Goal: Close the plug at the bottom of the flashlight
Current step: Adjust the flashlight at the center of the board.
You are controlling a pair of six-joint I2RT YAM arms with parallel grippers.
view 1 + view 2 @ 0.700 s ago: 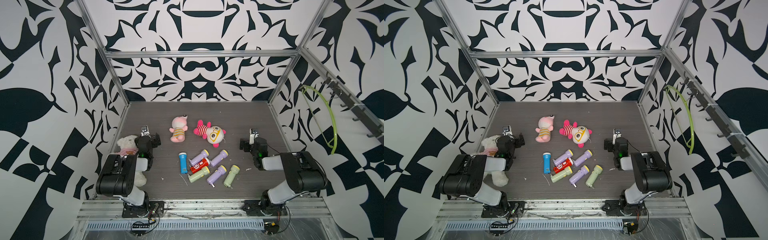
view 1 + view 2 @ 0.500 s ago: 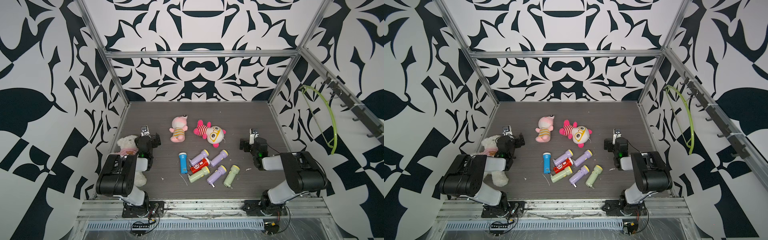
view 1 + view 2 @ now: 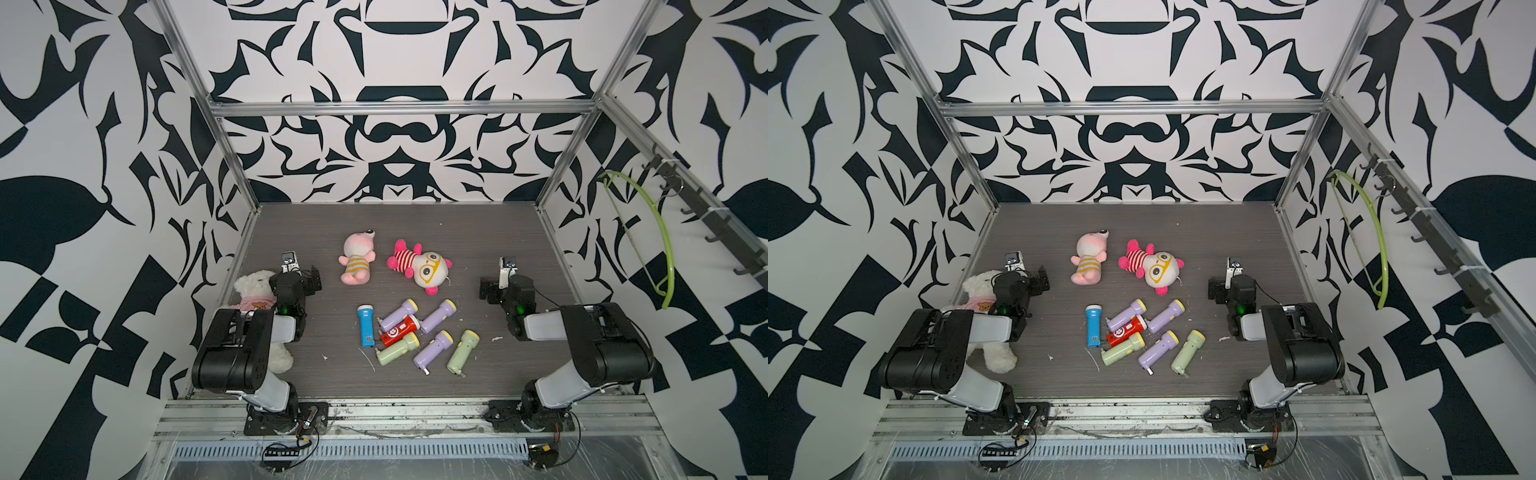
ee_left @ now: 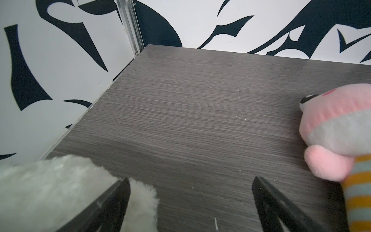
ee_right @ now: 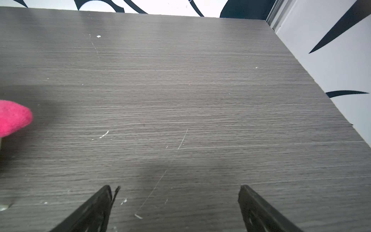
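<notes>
The red flashlight point(image 3: 400, 330) bears a round white emblem (too small to read); it lies among six other flashlights point(image 3: 438, 316) on the grey wood-grain bench point(image 3: 415, 232); the blue flashlight point(image 3: 365, 328) beside it carries a small label, equally unreadable; black-and-white patterned walls point(image 3: 395, 145) enclose the bench; two pink plush toys point(image 3: 357, 264) lie beyond the red flashlight; the left gripper point(image 4: 189, 180) and right gripper point(image 5: 176, 187) sit well apart from it on opposite sides, each spread wide and holding nothing.

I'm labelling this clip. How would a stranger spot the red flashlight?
On the grey table, find the cluster of flashlights near the front edge. The red flashlight lies in its middle, between a purple flashlight and a green flashlight; it alone is red.
</notes>
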